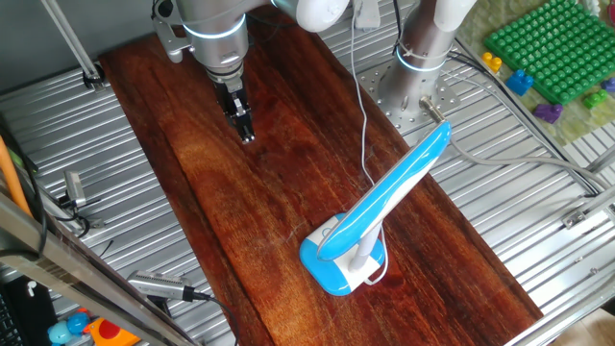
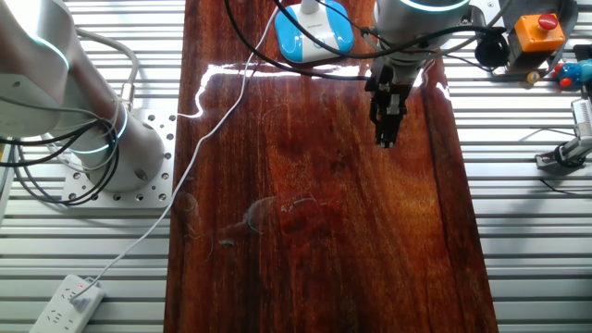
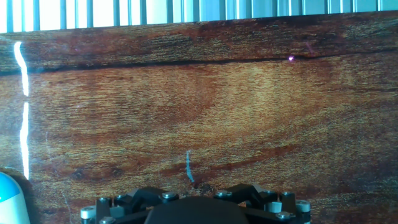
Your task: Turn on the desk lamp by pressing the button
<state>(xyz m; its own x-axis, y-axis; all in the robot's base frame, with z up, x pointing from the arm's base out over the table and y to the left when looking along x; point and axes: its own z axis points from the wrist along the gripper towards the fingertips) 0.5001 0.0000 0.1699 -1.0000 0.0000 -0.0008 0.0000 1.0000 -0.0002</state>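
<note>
The desk lamp stands on the dark wooden board (image 1: 221,211), with its blue-rimmed base (image 1: 338,267) near the board's front right and its long blue-white arm (image 1: 399,185) slanting up to the right. Its base also shows in the other fixed view (image 2: 314,28), and a corner of the lamp shows in the hand view (image 3: 9,199). Its thin white cord (image 1: 363,115) runs back across the board. I cannot make out the button. My gripper (image 1: 247,135) hangs above the bare board, well left and behind the lamp, with its fingers apart and holding nothing. It also shows in the other fixed view (image 2: 386,137).
The arm's base (image 1: 423,58) stands on the metal table behind the lamp. A green studded plate (image 1: 548,48) with small toys lies at the back right. A power strip (image 2: 65,301) and an orange box with a red button (image 2: 536,32) sit off the board.
</note>
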